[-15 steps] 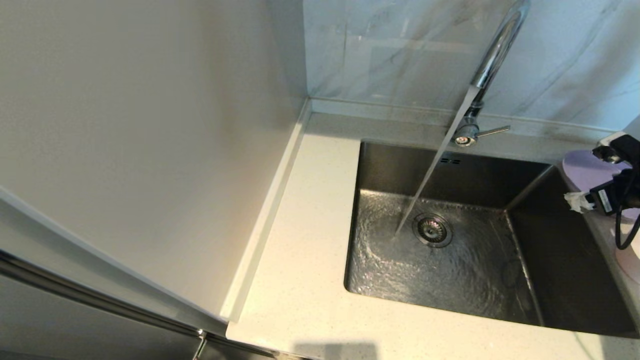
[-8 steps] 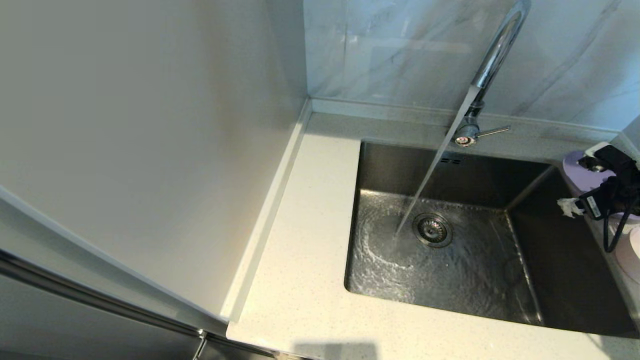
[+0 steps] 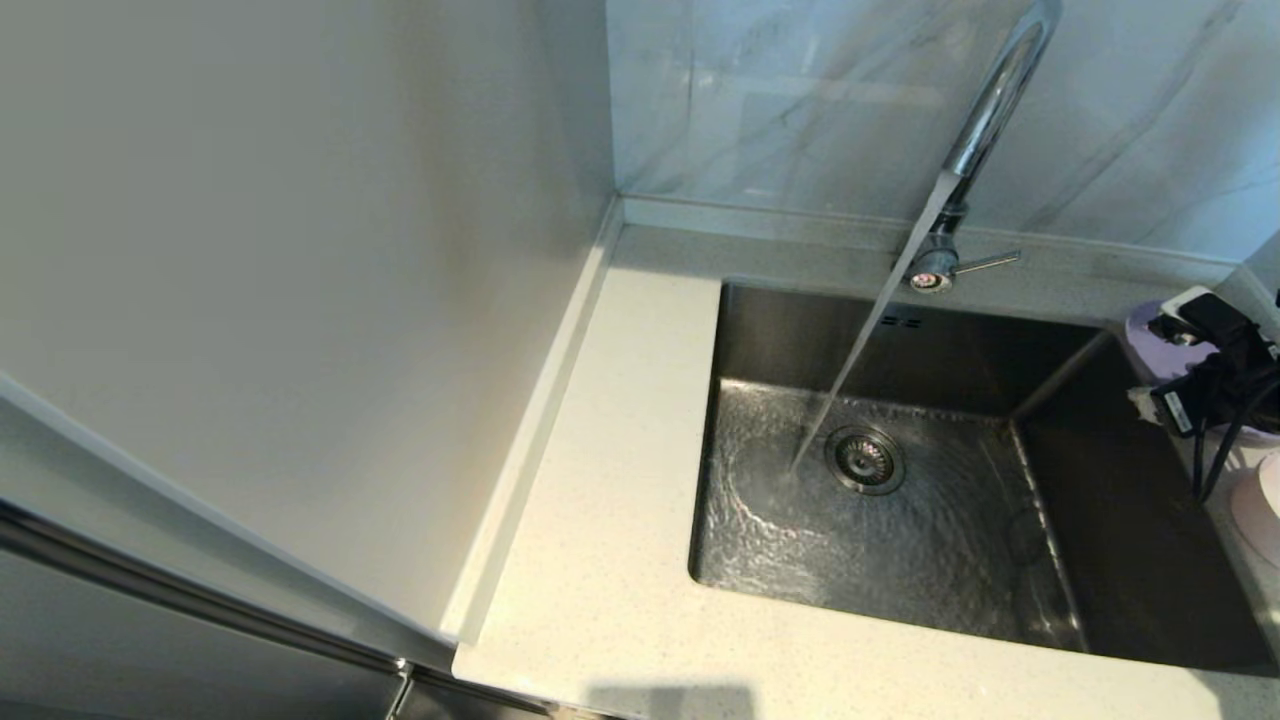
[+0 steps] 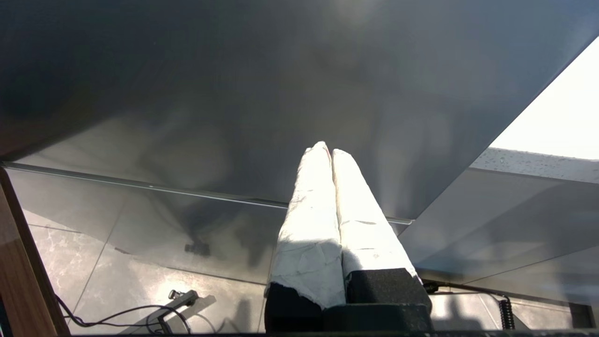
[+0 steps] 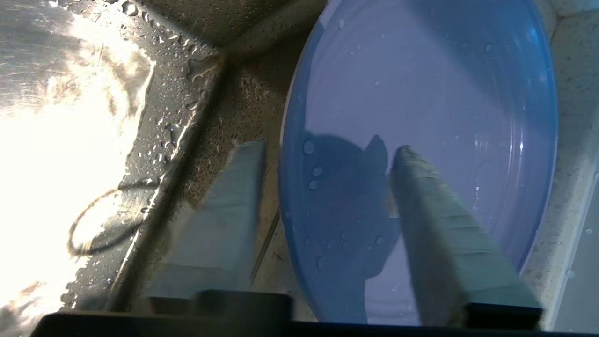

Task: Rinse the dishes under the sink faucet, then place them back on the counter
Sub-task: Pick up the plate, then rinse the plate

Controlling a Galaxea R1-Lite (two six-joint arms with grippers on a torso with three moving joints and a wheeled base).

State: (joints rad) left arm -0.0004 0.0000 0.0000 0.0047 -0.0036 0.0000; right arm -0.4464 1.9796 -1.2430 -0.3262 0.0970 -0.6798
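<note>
The lilac plate (image 3: 1142,326) (image 5: 421,84) lies wet on the counter (image 3: 610,540) at the sink's right rim. My right gripper (image 3: 1165,352) (image 5: 326,147) is low over it and open. One finger (image 5: 234,206) is outside the plate over the counter; the other finger (image 5: 440,220) is over the plate's inside, so the rim lies in the gap. The pink bowl (image 3: 1262,510) shows at the right edge. The faucet (image 3: 985,110) runs a stream into the sink (image 3: 800,340) beside the drain (image 3: 865,458). My left gripper (image 4: 327,149) is shut and empty, parked higher than the counter.
A plain wall panel (image 3: 300,250) closes off the left side, and marble tiles (image 3: 780,100) stand behind the faucet. The faucet's lever (image 3: 985,262) points right. Black cables (image 3: 1215,440) hang from my right wrist above the sink's right rim.
My right gripper has shifted a little toward the sink and settled lower over the plate, and its fingers have drawn closer together. Water keeps running.
</note>
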